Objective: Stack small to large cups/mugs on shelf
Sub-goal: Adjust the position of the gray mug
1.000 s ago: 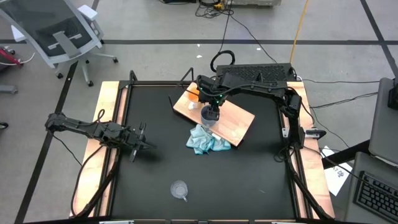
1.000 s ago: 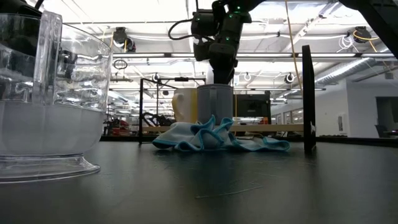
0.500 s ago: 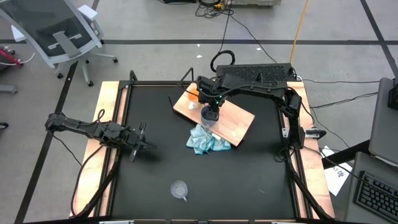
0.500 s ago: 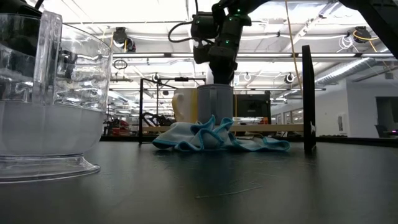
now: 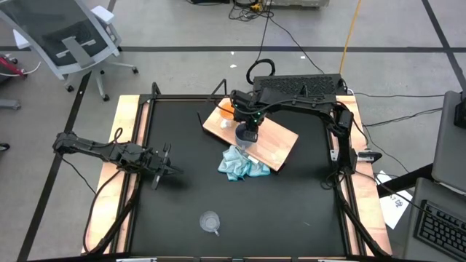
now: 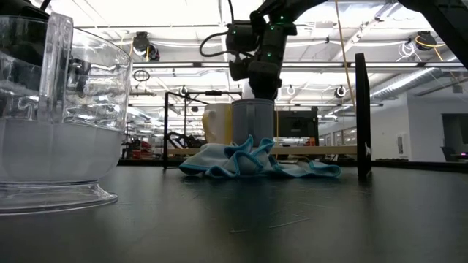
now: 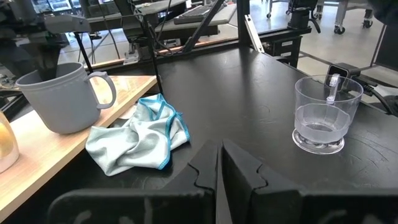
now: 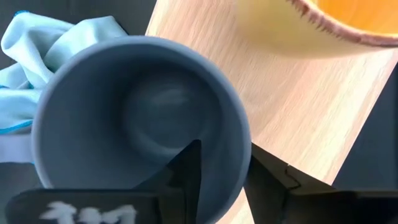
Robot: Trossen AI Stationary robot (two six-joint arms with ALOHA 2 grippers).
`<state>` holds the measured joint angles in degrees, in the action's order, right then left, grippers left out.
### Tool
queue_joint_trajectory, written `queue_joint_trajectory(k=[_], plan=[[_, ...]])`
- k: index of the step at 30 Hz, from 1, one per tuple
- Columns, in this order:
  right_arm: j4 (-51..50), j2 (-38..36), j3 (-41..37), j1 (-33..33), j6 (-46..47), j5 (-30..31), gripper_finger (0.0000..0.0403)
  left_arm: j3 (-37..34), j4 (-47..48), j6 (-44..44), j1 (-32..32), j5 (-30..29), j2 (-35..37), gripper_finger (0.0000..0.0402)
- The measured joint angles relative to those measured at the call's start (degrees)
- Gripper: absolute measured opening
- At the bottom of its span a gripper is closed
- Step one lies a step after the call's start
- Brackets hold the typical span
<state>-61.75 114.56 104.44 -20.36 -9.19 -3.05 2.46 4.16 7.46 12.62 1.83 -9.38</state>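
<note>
The grey-blue mug (image 8: 140, 118) stands on the shelf (image 5: 273, 145), close to the shelf edge by the blue cloth (image 5: 242, 164). The right hand (image 8: 221, 171) has one finger inside the mug and one outside, pinching its rim. The orange mug (image 8: 323, 25) sits just beside it. The clear cup (image 5: 210, 221) stands far off on the open black bench (image 5: 175, 204). The left hand (image 7: 219, 163) waits there, fingers together. No writing can be read.

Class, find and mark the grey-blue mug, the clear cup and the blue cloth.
grey-blue mug (image 7: 59, 99): left wrist view, outer side wall.
clear cup (image 7: 323, 112): left wrist view, see-through side wall.
blue cloth (image 5: 240, 164): high view, crumpled middle.
</note>
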Motion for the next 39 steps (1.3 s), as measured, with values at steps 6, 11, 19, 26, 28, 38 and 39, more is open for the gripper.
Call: queue_joint_trajectory(k=[6, 11, 19, 26, 28, 38, 39], plan=[[1.2, 0.0, 0.0, -0.1, -0.3, 0.0, 0.0078, 0.0, 0.0, 0.0, 0.0, 0.0, 0.0, 0.0024], [1.2, 0.0, 0.0, -0.1, -0.3, 0.0, 0.0045, 0.0, 0.0, -0.1, 0.0, 0.0, 0.0, 0.0024], [1.2, 0.0, 0.0, -0.1, 0.7, 0.0, 0.0011, 0.0, 0.0, -0.2, 0.0, 0.0, 0.0, 0.0024], [1.8, 0.0, 0.0, -0.2, 5.3, 0.0, 0.0005, 0.0, 0.0, -0.2, 0.0, 0.0, 0.0, 0.0024], [1.9, 0.0, 0.0, -0.3, 8.0, 0.0, 0.0004, 0.0, 0.0, -0.2, 0.0, 0.0, 0.0, 0.0024], [1.3, 0.0, 0.0, -0.3, 16.9, 0.3, 0.0002, 0.0, 0.0, -0.2, 0.0, 0.0, 0.0, 0.0024], [1.0, 0.0, 0.0, -0.3, 17.6, 0.9, 0.0002, 0.0, 0.0, -0.2, 0.0, 0.0, 0.0, 0.0024]])
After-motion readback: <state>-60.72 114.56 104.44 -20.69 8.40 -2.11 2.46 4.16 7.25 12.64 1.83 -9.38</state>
